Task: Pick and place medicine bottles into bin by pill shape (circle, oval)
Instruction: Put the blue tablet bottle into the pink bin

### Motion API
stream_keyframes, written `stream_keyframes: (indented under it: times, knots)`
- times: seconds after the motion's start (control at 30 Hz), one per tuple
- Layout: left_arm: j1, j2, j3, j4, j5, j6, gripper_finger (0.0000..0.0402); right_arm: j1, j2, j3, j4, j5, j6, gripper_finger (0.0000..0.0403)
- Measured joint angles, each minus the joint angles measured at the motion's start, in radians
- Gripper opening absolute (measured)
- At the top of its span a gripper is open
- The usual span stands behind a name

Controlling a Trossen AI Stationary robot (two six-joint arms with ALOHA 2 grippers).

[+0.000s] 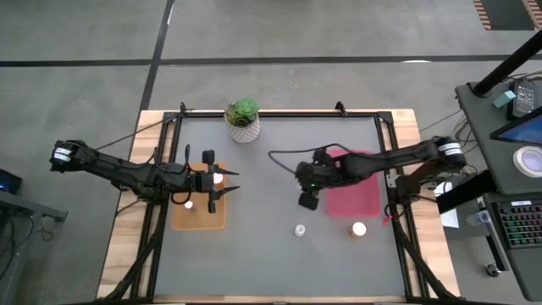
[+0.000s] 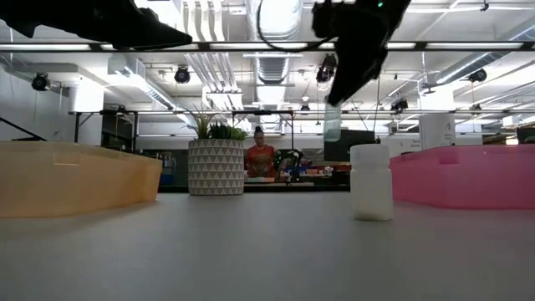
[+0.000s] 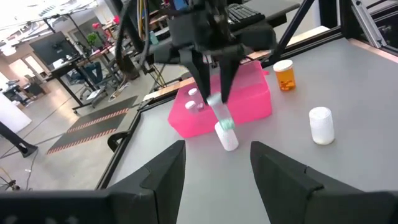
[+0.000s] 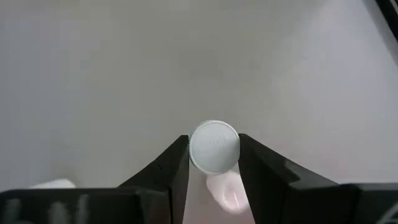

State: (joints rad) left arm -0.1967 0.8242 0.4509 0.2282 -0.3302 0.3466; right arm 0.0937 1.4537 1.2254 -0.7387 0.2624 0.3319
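Observation:
My right gripper point(image 1: 305, 200) hangs over the table's middle, just left of the pink bin point(image 1: 351, 193), and is shut on a slim whitish bottle point(image 3: 222, 121). The low view shows this bottle point(image 2: 333, 121) above the table. My left gripper point(image 1: 229, 183) is open and empty over the orange bin point(image 1: 199, 216), which holds two bottles point(image 1: 189, 204). A whitish bottle point(image 1: 300, 230) and an orange bottle point(image 1: 359, 229) stand on their bases near the front. Two more bottles point(image 3: 194, 98) lie in the pink bin. My right gripper pinches the slim bottle between its two fingers, which point down from above. In its wrist view the round white cap point(image 4: 214, 146) sits between the fingertips. The bottle hangs tilted below the fingers point(image 3: 205, 74), lifted clear of the table.
A potted green plant point(image 1: 243, 120) stands at the table's far edge. The orange bin stands at the left and the pink bin at the right. A person point(image 2: 260, 159) shows in the room beyond the table.

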Motion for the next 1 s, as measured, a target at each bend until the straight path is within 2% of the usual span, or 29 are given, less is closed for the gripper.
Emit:
stream_keyframes:
  times: [0.33, 0.7, 0.83, 1.0]
  knots:
    - [0.000, 0.000, 0.000, 0.000, 0.000, 0.000, 0.0167, 0.050, -0.228, -0.102, -0.114, 0.052, 0.183, 0.0120]
    - [0.000, 0.000, -0.002, 0.000, 0.000, -0.001, 0.0167, 0.061, -0.484, -0.382, -0.159, 0.053, 0.445, 0.0118]
    - [0.000, 0.000, -0.002, 0.000, 0.000, 0.000, 0.0167, 0.061, -0.535, -0.480, -0.170, 0.052, 0.527, 0.0119]
    - [0.000, 0.000, -0.004, 0.000, 0.000, 0.000, 0.0167, 0.061, -0.540, -0.565, -0.171, 0.052, 0.598, 0.0118]
